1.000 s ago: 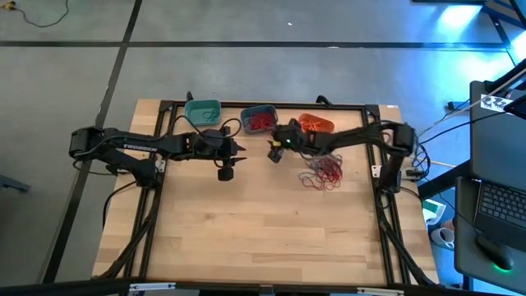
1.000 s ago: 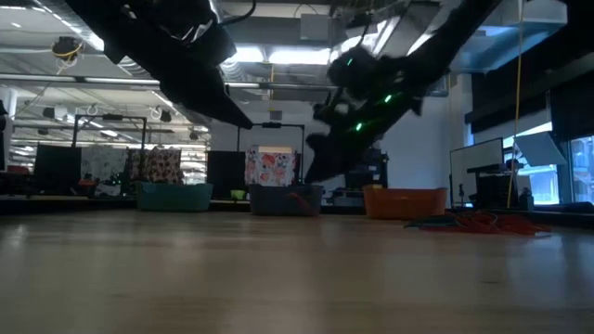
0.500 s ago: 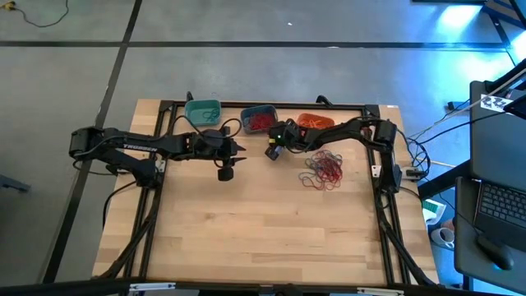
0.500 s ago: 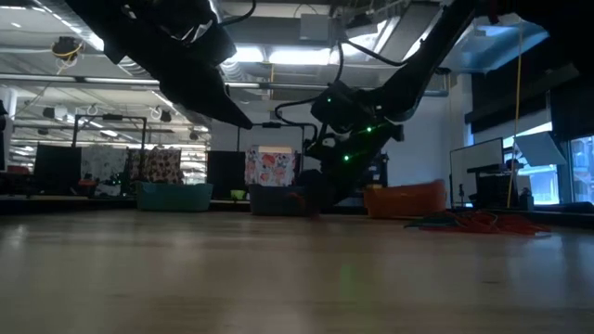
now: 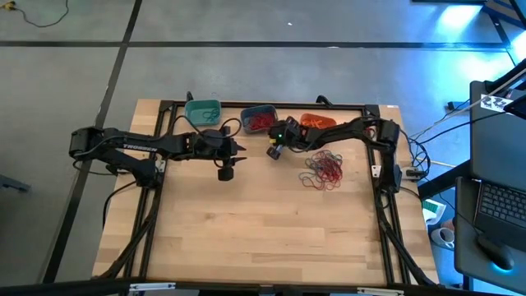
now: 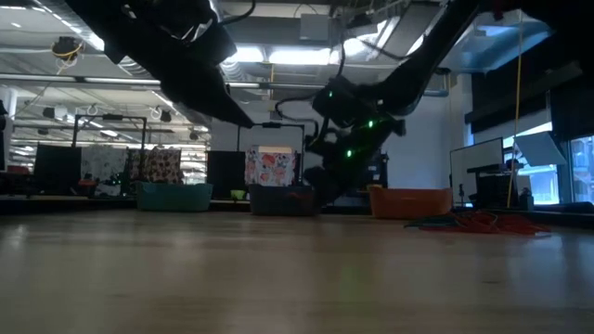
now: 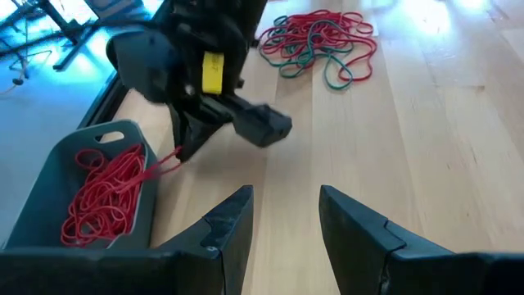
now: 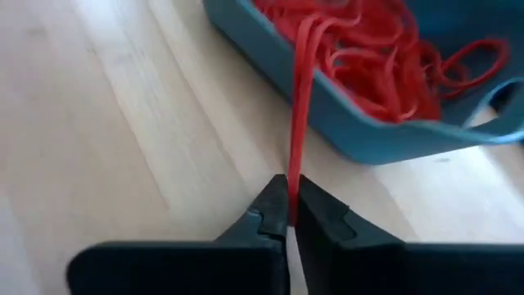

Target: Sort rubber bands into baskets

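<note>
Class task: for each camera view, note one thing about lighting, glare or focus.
High view: blue glare at the upper right. Low view: arms backlit, dark silhouettes; table blurred. Right wrist view: right gripper blurred, pinching a red rubber band. Left wrist view: bluish light at one edge.

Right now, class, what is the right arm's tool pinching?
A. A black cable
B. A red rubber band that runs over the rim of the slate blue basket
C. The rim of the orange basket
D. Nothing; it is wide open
B. In the right wrist view the right tool is shut on a red rubber band that stretches over the wall of the slate blue basket into the red bands inside.
</note>
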Controlling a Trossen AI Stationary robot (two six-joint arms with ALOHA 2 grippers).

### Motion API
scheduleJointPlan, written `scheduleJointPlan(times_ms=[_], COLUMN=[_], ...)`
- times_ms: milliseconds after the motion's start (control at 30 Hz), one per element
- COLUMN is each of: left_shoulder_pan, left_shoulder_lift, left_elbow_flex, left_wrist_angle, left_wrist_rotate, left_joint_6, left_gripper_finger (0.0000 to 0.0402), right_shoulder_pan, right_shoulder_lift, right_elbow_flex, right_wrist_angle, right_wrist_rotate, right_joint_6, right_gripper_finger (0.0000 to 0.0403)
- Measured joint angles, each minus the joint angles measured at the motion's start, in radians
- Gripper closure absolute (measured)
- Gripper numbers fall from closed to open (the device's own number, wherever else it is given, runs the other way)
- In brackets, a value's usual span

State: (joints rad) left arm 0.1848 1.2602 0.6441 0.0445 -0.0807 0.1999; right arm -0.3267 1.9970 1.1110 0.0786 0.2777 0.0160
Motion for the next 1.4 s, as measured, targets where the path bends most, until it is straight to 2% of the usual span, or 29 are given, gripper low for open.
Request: scheduleJointPlan(times_ms=[167,367,500,767,867,1000,1100,1200,1400], left_shoulder_pan=[-0.002,-0.002,-0.002,-0.001,-0.001,-0.001,-0.001,-0.001,-0.008], left_shoulder_lift=[-0.014,-0.061,-0.111,-0.160,-0.158,-0.157,-0.157,-0.156,-0.156], left_elbow_flex=[0.000,0.000,0.000,0.000,0.000,0.000,0.000,0.000,0.000], left_wrist_angle=[-0.003,-0.011,-0.025,-0.089,-0.097,-0.097,-0.108,-0.131,-0.140], left_wrist_rotate=[0.000,0.000,0.000,-0.001,-0.001,-0.001,-0.001,-0.001,-0.001], left_joint_6=[-0.001,0.000,0.001,0.005,0.000,-0.002,-0.009,-0.015,-0.023], left_gripper_finger=[0.0263,0.0263,0.0263,0.0263,0.0263,0.0263,0.0263,0.0263,0.0263], right_shoulder_pan=[0.028,0.023,-0.009,-0.081,-0.091,-0.091,-0.085,-0.069,0.035], right_shoulder_lift=[-0.104,-0.193,-0.195,-0.117,-0.094,-0.099,-0.131,-0.187,-0.320], right_elbow_flex=[0.001,0.016,0.054,0.084,0.085,0.085,0.093,0.123,0.167], right_wrist_angle=[-0.046,0.036,0.110,0.198,0.176,0.132,0.033,-0.157,-0.543], right_wrist_rotate=[0.044,0.072,0.066,0.013,-0.008,-0.016,-0.034,-0.043,-0.053], right_joint_6=[-0.026,-0.086,-0.117,-0.094,-0.090,-0.090,-0.088,-0.097,-0.041], right_gripper_finger=[0.0398,0.0389,0.0389,0.0388,0.0372,0.0311,0.0261,0.0225,0.0192])
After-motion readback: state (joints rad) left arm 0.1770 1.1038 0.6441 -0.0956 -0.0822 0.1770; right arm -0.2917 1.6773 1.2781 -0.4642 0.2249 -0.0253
